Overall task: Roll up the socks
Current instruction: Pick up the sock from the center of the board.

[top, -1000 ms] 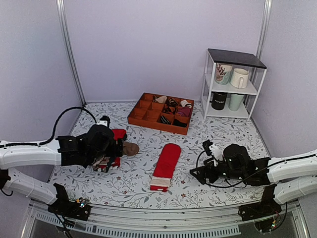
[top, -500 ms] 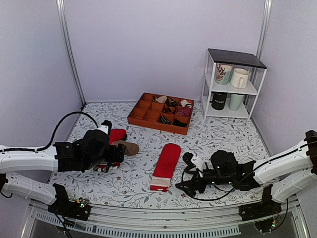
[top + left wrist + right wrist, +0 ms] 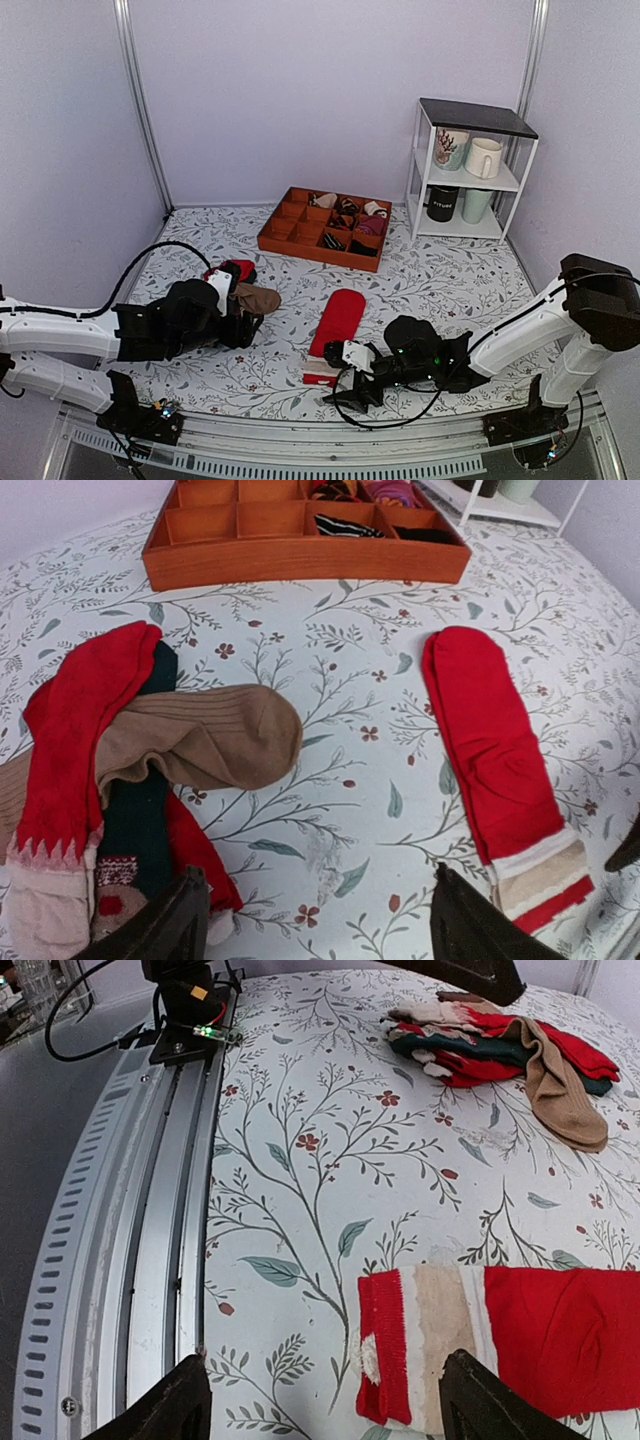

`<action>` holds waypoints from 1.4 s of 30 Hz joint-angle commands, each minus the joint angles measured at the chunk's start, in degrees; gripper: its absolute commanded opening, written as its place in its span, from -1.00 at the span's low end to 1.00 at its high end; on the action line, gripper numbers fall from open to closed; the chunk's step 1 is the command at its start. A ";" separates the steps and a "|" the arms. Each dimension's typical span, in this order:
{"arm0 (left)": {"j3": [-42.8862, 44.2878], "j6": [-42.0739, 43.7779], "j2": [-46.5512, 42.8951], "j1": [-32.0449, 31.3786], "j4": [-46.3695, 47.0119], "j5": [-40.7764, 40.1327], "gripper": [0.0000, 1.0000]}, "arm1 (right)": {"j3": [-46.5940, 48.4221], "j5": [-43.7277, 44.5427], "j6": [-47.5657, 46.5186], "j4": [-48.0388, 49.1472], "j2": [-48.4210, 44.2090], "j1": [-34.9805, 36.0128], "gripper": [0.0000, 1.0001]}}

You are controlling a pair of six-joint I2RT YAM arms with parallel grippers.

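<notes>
Socks (image 3: 337, 325) flat on the floral table (image 3: 450, 270), near its middle: bright red pair, one stacked on the other, toe toward 12 o'clock, cuff (image 3: 322, 376) toward 6 o'clock by the near edge. Cuff whitish-beige with red bands. Unrolled along the whole length. Left wrist view shows the same pair (image 3: 490, 750) at 3 o'clock of the frame.

Right gripper (image 3: 347, 386) low over the table at about 5 o'clock of the cuff, just beside it. Fingers well apart. From the right wrist camera, the cuff end (image 3: 420, 1345) lies in the span between the two fingers (image 3: 170, 1410), nearer the right one. Contact with the fabric cannot be told from these views; it looks apart.

Left gripper (image 3: 243, 325) at 9 o'clock of the socks, well apart from them, fingers spread and holding nothing. Just ahead of it sits a mixed heap (image 3: 240, 290) of red, brown, dark green and beige socks, with a red one draped across the top (image 3: 200, 740). The same heap shows at 1 o'clock in the right wrist view (image 3: 500, 1045).

Orange divided tray (image 3: 300, 245) at 12 o'clock of the socks, several right-hand compartments holding small rolled bundles. White rack (image 3: 415, 170) at 2 o'clock with mugs (image 3: 483, 157) on two shelves. Metal rail (image 3: 150, 1260) runs along the near table edge.
</notes>
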 commanded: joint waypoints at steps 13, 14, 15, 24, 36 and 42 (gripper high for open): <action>-2.35 4.47 -0.77 -0.81 7.83 8.05 0.74 | 2.04 4.26 -6.15 4.11 10.40 0.25 0.43; -2.44 4.90 -0.62 -0.82 8.37 8.60 0.73 | 2.03 4.58 -6.10 4.30 10.85 0.32 0.40; -2.53 5.51 -0.50 -0.82 8.87 9.28 0.74 | 2.02 4.76 -5.76 4.30 11.39 0.30 0.35; -5.64 10.19 0.30 -0.82 15.52 17.94 0.71 | -0.65 8.17 0.51 3.16 12.35 0.32 -0.52; -8.18 20.11 8.42 -1.20 26.45 34.07 0.49 | 2.61 -6.74 19.64 -8.94 10.63 -4.54 -0.77; -8.18 25.40 14.90 -2.11 32.65 39.79 0.50 | 5.01 -16.81 26.82 -14.76 13.57 -10.70 -0.78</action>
